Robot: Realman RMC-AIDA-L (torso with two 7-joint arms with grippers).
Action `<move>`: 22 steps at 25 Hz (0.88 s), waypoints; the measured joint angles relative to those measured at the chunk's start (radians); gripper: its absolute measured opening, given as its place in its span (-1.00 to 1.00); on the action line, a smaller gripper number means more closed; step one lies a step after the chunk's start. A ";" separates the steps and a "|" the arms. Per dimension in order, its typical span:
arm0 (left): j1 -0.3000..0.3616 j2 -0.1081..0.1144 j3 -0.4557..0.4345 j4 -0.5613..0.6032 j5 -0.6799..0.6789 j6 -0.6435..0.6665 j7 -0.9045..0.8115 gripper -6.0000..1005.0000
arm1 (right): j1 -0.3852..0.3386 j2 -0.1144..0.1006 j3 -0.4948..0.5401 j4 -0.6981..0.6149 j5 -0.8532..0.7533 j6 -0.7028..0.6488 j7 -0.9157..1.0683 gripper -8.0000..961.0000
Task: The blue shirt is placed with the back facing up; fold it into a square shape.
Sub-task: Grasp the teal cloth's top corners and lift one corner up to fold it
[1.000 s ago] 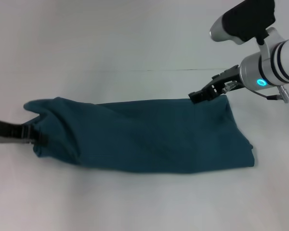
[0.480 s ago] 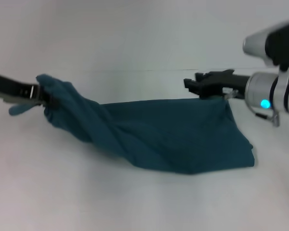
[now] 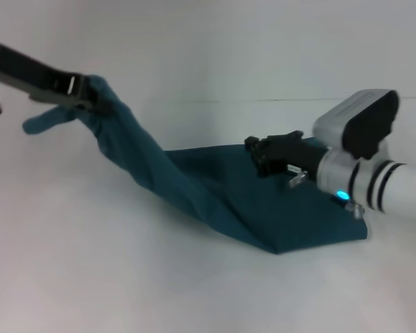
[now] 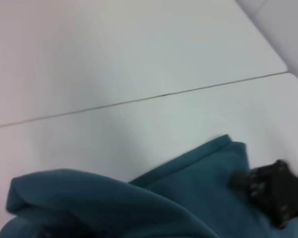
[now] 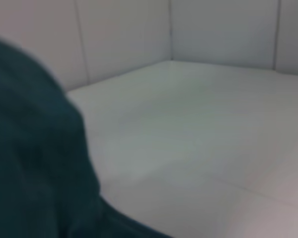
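The soft, floppy dark teal-blue cloth shirt (image 3: 215, 198) sags below the left gripper (image 3: 90, 97), whose fingers pinch one end tight. The right gripper (image 3: 263, 154) rests on it; I cannot tell its grip. Hold edges.

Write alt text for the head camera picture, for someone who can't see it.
A dark blue shirt lies partly on a white table, its left end lifted into the air by the left gripper, which is clamped on the fabric. The right gripper reaches in low over the right part of the shirt, which lies flat on the table.
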 joint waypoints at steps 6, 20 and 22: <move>-0.068 0.002 0.008 0.001 0.000 0.035 -0.014 -0.81 | 0.094 0.003 -0.062 0.096 0.077 -0.012 -0.094 -0.99; -0.141 0.002 0.087 0.002 0.007 0.078 -0.028 -0.81 | 0.135 0.003 -0.451 -0.018 0.084 -0.074 0.098 -0.99; -0.141 0.002 0.105 0.000 0.008 0.078 -0.030 -0.81 | 0.133 0.003 -0.456 -0.020 0.086 -0.075 0.102 -0.99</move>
